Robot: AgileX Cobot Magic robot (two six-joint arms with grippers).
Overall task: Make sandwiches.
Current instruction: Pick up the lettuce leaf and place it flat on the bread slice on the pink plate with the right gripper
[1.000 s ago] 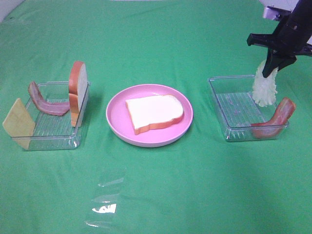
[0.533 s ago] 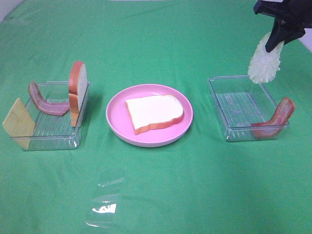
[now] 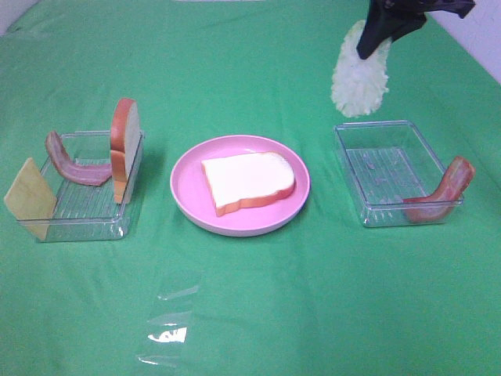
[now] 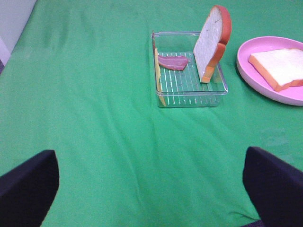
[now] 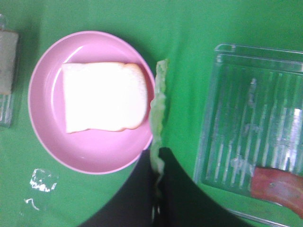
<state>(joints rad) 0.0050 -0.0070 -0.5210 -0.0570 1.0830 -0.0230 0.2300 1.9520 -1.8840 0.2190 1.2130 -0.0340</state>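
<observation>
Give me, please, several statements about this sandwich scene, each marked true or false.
1. The right pincer holds the lettuce in the air. True.
2. A bread slice lies flat on the plate. True.
3. The right tray holds cheese. False: it holds only a bacon strip; the cheese is in the left tray.
4. The left tray's bread lies flat. False: it stands on edge.
5. The left pincer grips bacon. False: it is open and empty.
</observation>
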